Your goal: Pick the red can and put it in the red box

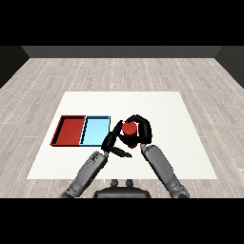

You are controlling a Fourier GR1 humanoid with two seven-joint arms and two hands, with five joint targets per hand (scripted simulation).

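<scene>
One white surface (157,102), broad and square-edged, spread over a grey plank floor (122,71) and carrying everything else. Two grey forearms, rising from the lower corners of the head view and converging toward the middle of the surface. Two shallow trays next, side by side and touching along one long edge, set at the left part of the surface: red tray (69,131) on the outside, light blue tray (96,131) on the inside, nearer the hands. Nothing inside either.

Right hand (143,131), black, arched over and around the red can (128,129), with fingers curling across the far side and thumb side closing in from the near side; wrapped round the can, in short. Left hand (113,141), also black, lying low just beside the can on its left, at the near right corner of the light blue tray, fingers stretched out fairly straight and relaxed, pointing right toward the other hand's wrist; holding nothing. Whether touching the can or only close to it: cannot tell.

Smallest of all, the red can: upright, round red top facing up, sitting inside the right hand's curl, just to the right of the light blue tray and well apart from the red tray, outside both. Lifted or resting on the surface: cannot tell.
</scene>
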